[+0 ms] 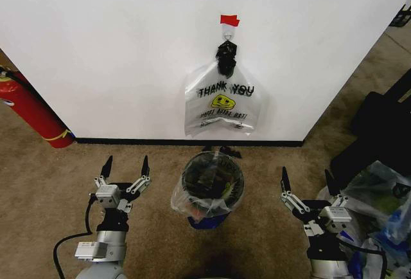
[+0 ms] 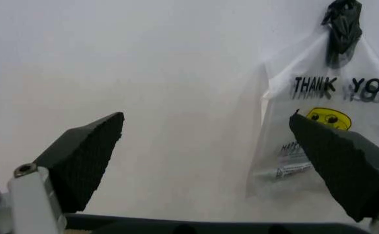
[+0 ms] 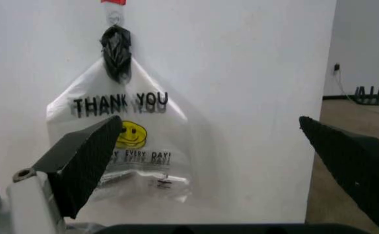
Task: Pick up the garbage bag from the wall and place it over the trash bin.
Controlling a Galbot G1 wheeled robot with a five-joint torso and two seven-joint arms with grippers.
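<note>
Here, you had both the left gripper (image 1: 126, 165) and right gripper (image 1: 307, 180) spread apart and empty; between them, the clear, blue-patched garbage bag (image 1: 186, 203) already lined the trash bin (image 1: 212, 186).

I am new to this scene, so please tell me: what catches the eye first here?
A whitish THANK YOU bag hangs on the white wall under red tape. Below stands the trash bin, already lined with clear plastic. The left gripper and right gripper wait open beside it.
</note>
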